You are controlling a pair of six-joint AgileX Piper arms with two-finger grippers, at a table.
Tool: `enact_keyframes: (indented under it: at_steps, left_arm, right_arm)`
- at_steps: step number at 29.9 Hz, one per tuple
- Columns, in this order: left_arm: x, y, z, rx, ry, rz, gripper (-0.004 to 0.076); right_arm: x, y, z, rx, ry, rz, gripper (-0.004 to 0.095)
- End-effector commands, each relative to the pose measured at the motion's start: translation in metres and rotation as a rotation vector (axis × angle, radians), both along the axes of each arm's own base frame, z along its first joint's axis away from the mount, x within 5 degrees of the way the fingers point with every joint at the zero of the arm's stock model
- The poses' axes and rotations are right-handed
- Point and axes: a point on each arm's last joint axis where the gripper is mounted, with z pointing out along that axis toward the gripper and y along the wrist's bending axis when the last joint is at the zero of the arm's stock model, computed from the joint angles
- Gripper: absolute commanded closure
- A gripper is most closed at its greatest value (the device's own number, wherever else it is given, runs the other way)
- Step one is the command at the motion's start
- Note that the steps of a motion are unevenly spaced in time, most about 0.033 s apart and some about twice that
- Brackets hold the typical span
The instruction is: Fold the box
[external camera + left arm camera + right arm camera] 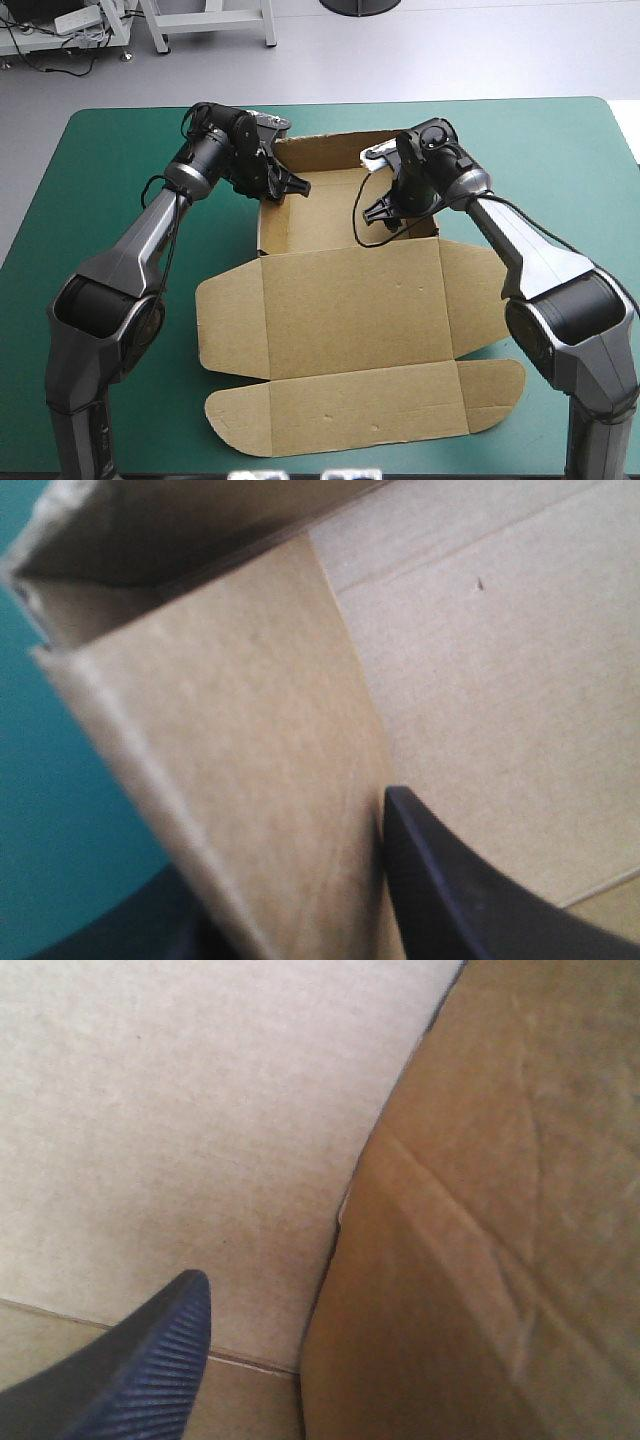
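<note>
As two robot arms work at folding a brown box (340,340) on a teal-green desk (100,150), the left pincer (292,186) is opening around the tray's left wall (250,780). One black finger (470,890) is inside against the board and the other, mostly hidden, is outside it, with the sheet loose between them. The pose looks meant to steady the raised wall upright. Ahead of that pincer the wall meets the back wall (330,150) at a corner. The right pincer (388,212) reaches down into the tray just beside the opposite wall (500,1240), which leans in close alongside it. It is open, though the board hides much of it. It seems placed to press or tuck that side into line. Between the two pincers lies the tray floor (325,215). Behind them, toward the robot, the lid (350,290) lies flat, with its side flaps and front flap (360,405) spread on the desk. The job appears roughly midway, with the walls up and the lid not yet folded.
</note>
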Motion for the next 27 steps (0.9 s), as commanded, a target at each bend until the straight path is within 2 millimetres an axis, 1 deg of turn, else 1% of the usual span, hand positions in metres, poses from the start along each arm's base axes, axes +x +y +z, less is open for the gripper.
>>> enact_keyframes:
  at_steps: [1, 3, 5, 8, 11, 15, 18, 22, 27]
  left_arm:
    - [-0.023, -0.015, 0.036, -0.124, -0.013, -0.056, 0.0419]
    - [-0.022, -0.013, 0.035, -0.093, -0.027, -0.051, 0.0419]
    - [-0.02, -0.01, 0.035, -0.062, -0.042, -0.047, 0.0419]
    - [-0.019, -0.008, 0.034, -0.036, -0.052, -0.043, 0.0411]
    - [-0.016, -0.003, 0.032, -0.042, -0.045, -0.03, 0.036]
    - [-0.009, 0.01, 0.031, -0.043, -0.042, 0.005, 0.0307]
    - [-0.006, 0.016, 0.031, -0.072, -0.033, 0.013, 0.0289]
    - [-0.003, 0.024, 0.032, -0.094, -0.028, 0.007, 0.0288]
    - [-0.001, 0.027, 0.033, -0.099, -0.039, -0.013, 0.0288]
  right_arm:
    - [-0.015, 0.009, 0.035, 0.077, -0.059, 0.049, 0.0293]
    - [-0.012, 0.003, 0.035, 0.054, -0.07, 0.049, 0.0292]
    - [-0.008, -0.004, 0.035, 0.07, -0.062, 0.028, 0.0293]
    - [-0.002, -0.014, 0.036, 0.168, -0.042, -0.007, 0.0292]
    - [0.004, -0.025, 0.037, 0.236, -0.031, -0.011, 0.0292]
    - [0.009, -0.037, 0.037, 0.214, -0.044, -0.01, 0.0292]
    - [0.011, -0.039, 0.037, 0.207, -0.06, -0.006, 0.0292]
    - [0.013, -0.039, 0.04, 0.215, -0.088, -0.004, 0.0292]
    - [0.015, -0.04, 0.051, 0.201, -0.146, 0.011, 0.0292]
